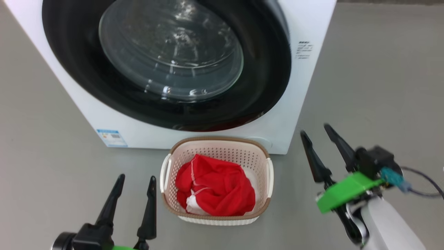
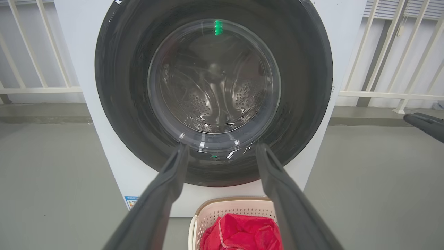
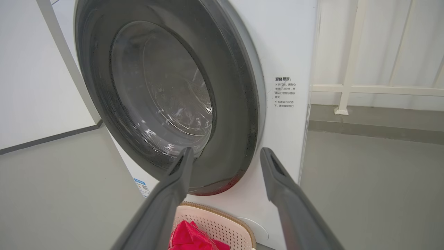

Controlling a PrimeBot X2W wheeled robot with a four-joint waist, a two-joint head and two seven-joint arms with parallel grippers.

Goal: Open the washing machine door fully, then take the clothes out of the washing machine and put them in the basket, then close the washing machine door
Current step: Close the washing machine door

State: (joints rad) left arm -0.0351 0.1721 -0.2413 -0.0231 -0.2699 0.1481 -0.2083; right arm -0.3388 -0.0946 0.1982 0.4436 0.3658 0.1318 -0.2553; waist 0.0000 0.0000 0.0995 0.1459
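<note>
Saw the washing machine point(image 1: 307, 21) standing on the grey floor point(image 1: 381, 86) at the far side, white and boxy, with a small blue label sticker point(image 1: 111, 138) low on the left of its front. Found the washing machine door point(image 1: 166, 59) lying flat against that front, apparently shut, with the perforated steel drum point(image 2: 215, 100) visible through the glass in the left wrist view. Noted the basket point(image 1: 218, 152) on the floor just in front of the machine, below the door and between the two arms. Found the clothes point(image 1: 215, 189) inside the basket, a red heap with some white trim on its near left part. Saw the left pincer point(image 1: 136, 178) at the near left, just beside the basket, with both dark fingers spread apart, pinching nothing and touching nothing. Saw the right pincer point(image 1: 314, 129) to the right of the basket, farther than the left one and tilted to the left, also spread wide and empty, with a green part point(image 1: 343, 191) at its wrist. Noticed a white railing point(image 2: 381, 93) behind the machine in the left wrist view.
</note>
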